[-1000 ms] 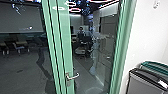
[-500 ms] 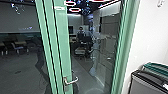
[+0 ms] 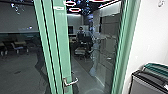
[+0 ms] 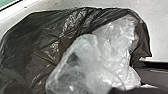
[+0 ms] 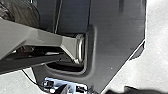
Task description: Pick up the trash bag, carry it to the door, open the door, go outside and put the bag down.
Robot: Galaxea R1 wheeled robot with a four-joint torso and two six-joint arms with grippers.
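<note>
Currently, the opening of the left end effector, wide or narrow, cannot be determined, nor can its contact with the trash bag. The state of the right end effector, open or closed on something, likewise cannot be determined.

The trash bag lies close in front of the left wrist camera, above or on a pale, lightly mottled floor; which of the two cannot be confirmed. Its outer skin is thin, glossy black plastic, gathered into creases and rounded folds. Part of the film lets a brownish tone through. Crumpled translucent white plastic bulges at the middle, with small bright highlights along its wrinkles.

In the right wrist view, the robot's wide, matt dark plate has angled edges and a raised, rounded rim around a recess. The robot's smooth grey jointed bar extends to this recess.

In the head view, the door stands ahead, combining pale green uprights with dark, reflective glass. A bent metal lever handle projects from the green upright. A person appears small within the glazed area. Beside the frame is a smooth white wall. Near it stand a grey bin with a black rim and, just behind, a teal bin with a rounded top edge.
</note>
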